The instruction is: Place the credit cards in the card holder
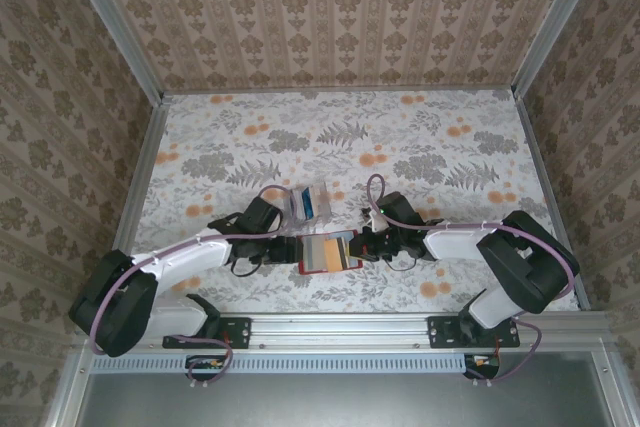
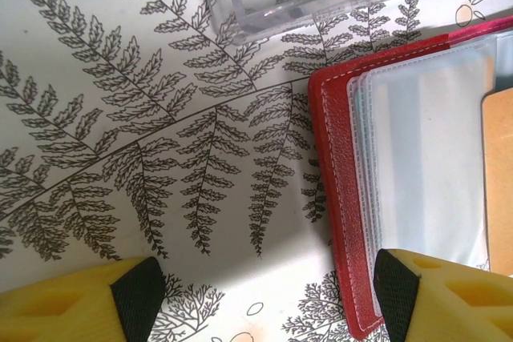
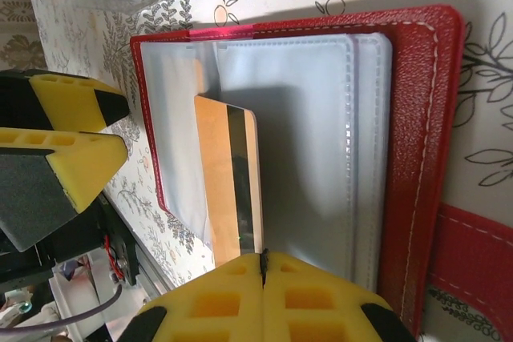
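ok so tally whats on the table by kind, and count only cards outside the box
red folding leather card holder, open: 1
clear plastic card box: 1
tan plastic card with a dark stripe, on the holder: 1
yellow-fingered end effectors: 2, left end effector, right end effector
total: 5

The left arm [image 1: 180,262] reaches in low from the left of the wallet [image 1: 328,253], elbow bent. The left gripper [image 2: 268,290] is spread wide: one fingertip sits over the wallet's left border and the other is out to the left of it (whether either touches down is unclear). The right arm [image 1: 470,237] comes in from the wallet's right. The right gripper [image 3: 263,278] is pressed closed over the wallet's open pages, pinching the edge of a tan card [image 3: 216,174].
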